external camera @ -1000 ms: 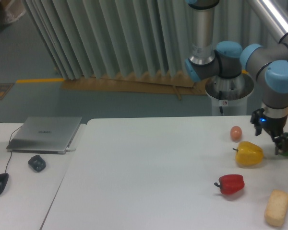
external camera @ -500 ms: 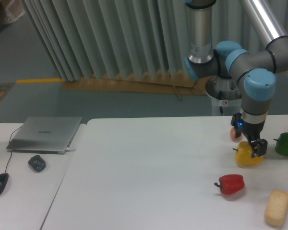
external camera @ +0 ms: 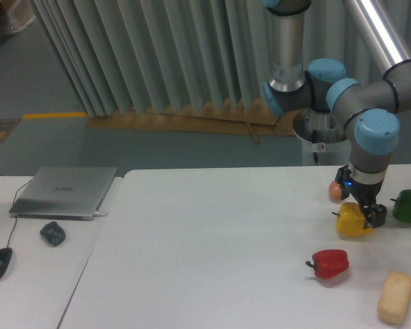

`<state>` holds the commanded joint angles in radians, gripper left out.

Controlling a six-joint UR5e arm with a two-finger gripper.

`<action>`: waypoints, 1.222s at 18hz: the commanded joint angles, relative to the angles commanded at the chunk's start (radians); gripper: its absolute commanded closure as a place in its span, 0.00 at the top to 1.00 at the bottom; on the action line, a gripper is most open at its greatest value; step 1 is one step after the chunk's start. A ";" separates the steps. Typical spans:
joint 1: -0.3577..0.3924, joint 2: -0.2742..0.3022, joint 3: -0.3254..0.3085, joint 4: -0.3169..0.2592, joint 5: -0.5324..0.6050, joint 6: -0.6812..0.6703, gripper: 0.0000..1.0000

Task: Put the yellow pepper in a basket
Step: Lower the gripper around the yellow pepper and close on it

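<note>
We have the gripper (external camera: pixel 365 212) open above the yellow pepper (external camera: pixel 353 222), not yet grasping; glossy, lumpy skin risks slipping out.

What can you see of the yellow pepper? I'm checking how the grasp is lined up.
The yellow pepper is glossy, lumpy and bright yellow, with a short dark stem pointing left. It sits on the white table near the right edge, between a small orange egg-like ball and the red pepper. The gripper is open above its right side, hiding that part; it is not yet in contact.
</note>
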<state>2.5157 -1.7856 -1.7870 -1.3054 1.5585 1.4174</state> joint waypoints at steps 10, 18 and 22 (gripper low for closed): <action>-0.006 -0.012 -0.022 0.009 -0.006 -0.005 1.00; -0.012 -0.031 -0.008 0.009 -0.006 -0.011 1.00; -0.015 -0.034 -0.011 0.009 -0.002 -0.008 1.00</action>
<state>2.5004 -1.8193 -1.7978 -1.2962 1.5570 1.4097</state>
